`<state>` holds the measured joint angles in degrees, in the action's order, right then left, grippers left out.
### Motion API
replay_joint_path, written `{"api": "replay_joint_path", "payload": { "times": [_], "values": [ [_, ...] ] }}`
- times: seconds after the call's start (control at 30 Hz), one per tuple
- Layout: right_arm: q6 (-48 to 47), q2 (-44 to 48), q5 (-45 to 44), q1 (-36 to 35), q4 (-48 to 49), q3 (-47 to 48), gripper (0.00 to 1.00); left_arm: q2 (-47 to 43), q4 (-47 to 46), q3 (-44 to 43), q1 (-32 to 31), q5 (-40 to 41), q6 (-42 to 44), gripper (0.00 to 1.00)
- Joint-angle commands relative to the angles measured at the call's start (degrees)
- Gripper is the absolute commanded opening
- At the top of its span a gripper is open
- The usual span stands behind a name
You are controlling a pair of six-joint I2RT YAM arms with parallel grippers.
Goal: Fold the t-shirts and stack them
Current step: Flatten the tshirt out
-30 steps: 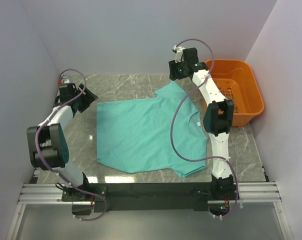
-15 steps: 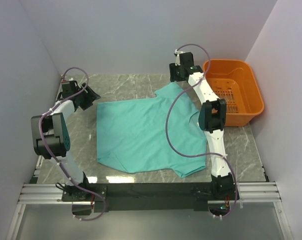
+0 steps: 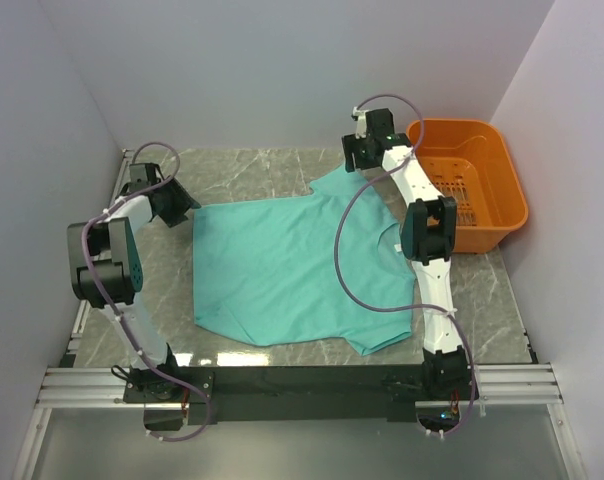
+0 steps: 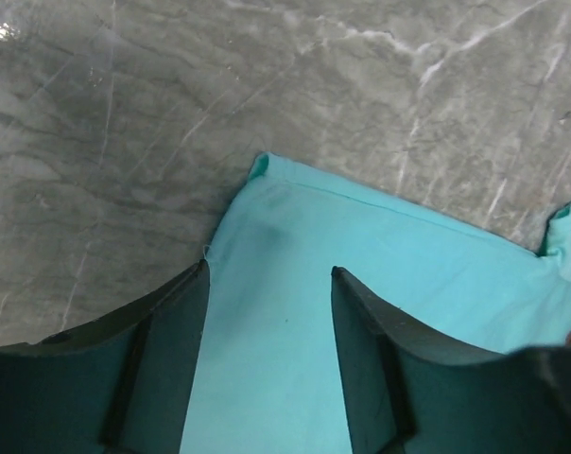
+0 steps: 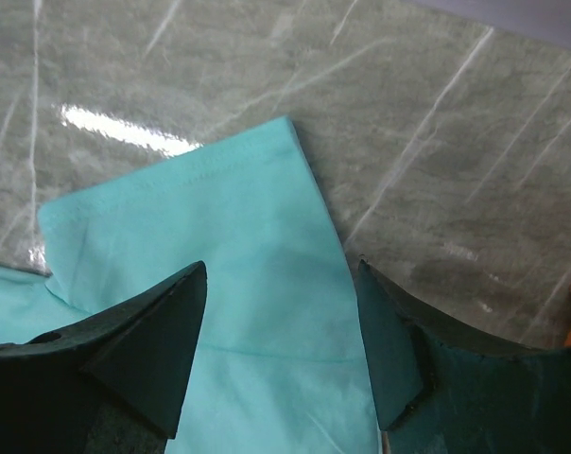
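T-shirt (image 3: 292,265), teal, lies spread flat on the marble table (image 3: 252,170), just left of the orange basket (image 3: 502,215), same spot as a second ago. Left gripper (image 4: 269,272) has come down and now sits at the shirt corner farthest from the basket. Its jaws are apart, straddling that corner, cloth not pinched. Right gripper (image 5: 281,267) has shifted in over the sleeve near the basket's far left corner. Its jaws are spread with the sleeve edge below the gap, nothing gripped. Cannot tell if either fingertip touches the cloth.
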<state>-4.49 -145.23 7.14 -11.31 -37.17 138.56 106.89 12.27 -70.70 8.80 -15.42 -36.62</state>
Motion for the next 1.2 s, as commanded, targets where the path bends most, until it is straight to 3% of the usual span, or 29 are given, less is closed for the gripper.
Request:
{"api": "replay_joint_path", "payload": {
  "times": [0.0,0.5,0.57,0.7,0.8,0.93,1.0,1.1,1.17],
  "values": [
    [-2.0,3.5,2.4,0.8,-0.6,-0.8,0.71,1.7,1.5,-3.8,-0.9,2.2,0.9,0.59],
    [-2.2,6.5,4.6,0.6,-0.2,-5.6,0.71,12.6,9.1,-16.1,-3.8,7.5,3.8,0.50],
    [-2.0,6.5,4.7,0.8,-0.4,-5.4,0.71,12.8,9.1,-16.0,-3.8,7.2,4.3,0.47],
    [-2.2,6.4,5.7,0.6,-0.8,-5.0,0.71,13.5,9.3,-16.6,-3.8,6.3,5.2,0.27],
    [-2.5,6.7,5.9,0.5,-1.2,-5.4,0.71,13.7,9.8,-16.8,-3.9,6.9,5.9,0.17],
    [-2.5,6.8,5.4,0.5,-0.8,-5.2,0.72,13.3,10.1,-16.1,-3.9,8.0,6.5,0.14],
    [-2.3,6.9,5.6,0.5,-0.9,-5.1,0.72,11.5,9.4,-14.8,-3.8,8.3,6.6,0.18],
    [-1.9,7.2,6.0,0.6,-0.7,-5.4,0.72,7.7,7.3,-12.3,-3.7,9.4,6.9,0.44],
    [-1.8,7.3,6.2,0.6,-0.6,-5.6,0.72,5.8,6.6,-11.6,-3.8,10.7,7.6,0.51]
  ]
}}
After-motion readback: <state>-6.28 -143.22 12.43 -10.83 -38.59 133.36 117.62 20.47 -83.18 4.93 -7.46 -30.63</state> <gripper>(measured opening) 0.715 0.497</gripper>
